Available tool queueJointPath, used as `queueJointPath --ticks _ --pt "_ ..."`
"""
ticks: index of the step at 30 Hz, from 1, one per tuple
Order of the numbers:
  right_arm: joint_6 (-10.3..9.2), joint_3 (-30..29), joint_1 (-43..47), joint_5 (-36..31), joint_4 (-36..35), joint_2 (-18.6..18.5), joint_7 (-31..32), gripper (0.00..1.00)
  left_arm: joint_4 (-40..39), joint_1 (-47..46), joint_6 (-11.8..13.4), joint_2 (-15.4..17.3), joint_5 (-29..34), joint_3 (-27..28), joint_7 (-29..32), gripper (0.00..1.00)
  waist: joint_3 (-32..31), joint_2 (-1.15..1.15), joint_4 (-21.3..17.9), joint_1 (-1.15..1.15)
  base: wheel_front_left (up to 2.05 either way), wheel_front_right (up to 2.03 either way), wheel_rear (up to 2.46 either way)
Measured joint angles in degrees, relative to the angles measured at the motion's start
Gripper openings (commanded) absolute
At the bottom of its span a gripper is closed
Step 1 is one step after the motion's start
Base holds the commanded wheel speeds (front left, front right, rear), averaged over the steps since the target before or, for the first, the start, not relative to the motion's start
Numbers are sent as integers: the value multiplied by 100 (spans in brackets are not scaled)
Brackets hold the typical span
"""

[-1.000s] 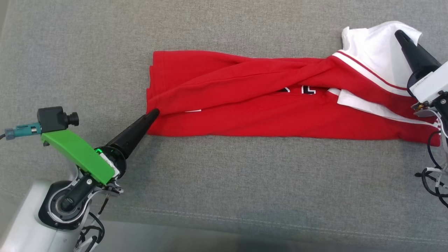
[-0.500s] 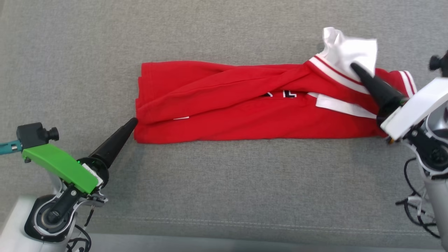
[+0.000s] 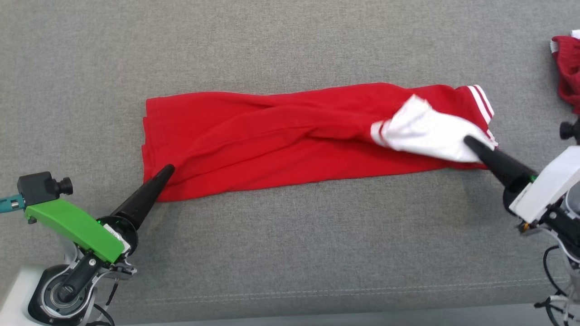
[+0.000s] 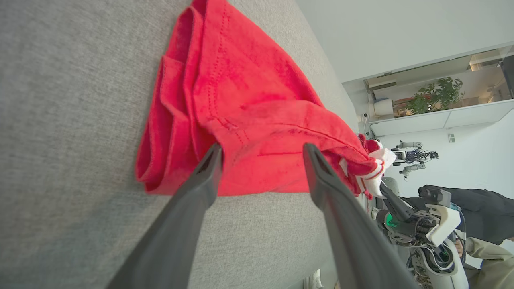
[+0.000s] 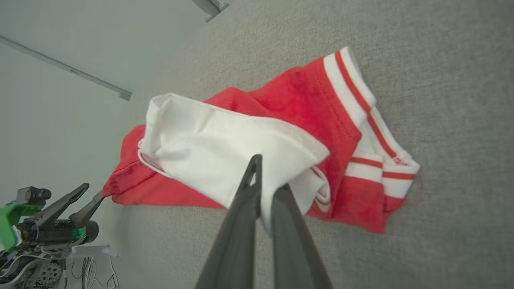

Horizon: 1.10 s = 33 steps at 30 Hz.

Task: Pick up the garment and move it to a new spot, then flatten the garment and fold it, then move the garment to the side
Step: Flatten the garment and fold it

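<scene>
On the grey upholstered surface (image 3: 290, 253), the garment (image 3: 272, 140) is lying as a long narrow red band running left to right across the middle, already doubled lengthwise. I am pinching the white sleeve (image 3: 421, 131) with my right end effector (image 3: 469, 141), fingers pressed together on the cloth, and laying it over the red body at the striped right end. My left end effector (image 4: 262, 147) is hovering with fingers spread at the near-left hem corner, tips touching or just above the edge; I am not seeing any cloth caught between them. Judging the step: I am working in the fold phase, tucking the sleeve inward so the band has a clean outline. Next move, as I am reading it, calls for letting the sleeve go flat on the body without dragging it back out, then closing the left fingers on all the stacked hem layers for a crosswise fold. Noting a second red cloth (image 3: 566, 68) sitting well apart at the far right edge.
</scene>
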Motion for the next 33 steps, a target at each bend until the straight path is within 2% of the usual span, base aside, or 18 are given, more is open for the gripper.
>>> queueJointPath --ticks 5,12,15,33 --pt "3 65 186 116 -75 89 44 0 -25 46 2 10 0 -4 2 100 -41 0 -67 0 0 0 0" --pt "-3 -140 179 63 -360 94 -166 0 -231 68 119 18 3 -42 38 100 13 0 -83 0 0 0 0" --pt "-69 -244 140 -100 -394 70 -224 0 -283 63 122 23 21 -70 65 100 73 0 -61 0 0 0 0" --pt "-181 18 -300 -445 -193 -151 -12 0 -423 -218 244 155 147 -275 358 100 490 0 305 0 0 0 0"
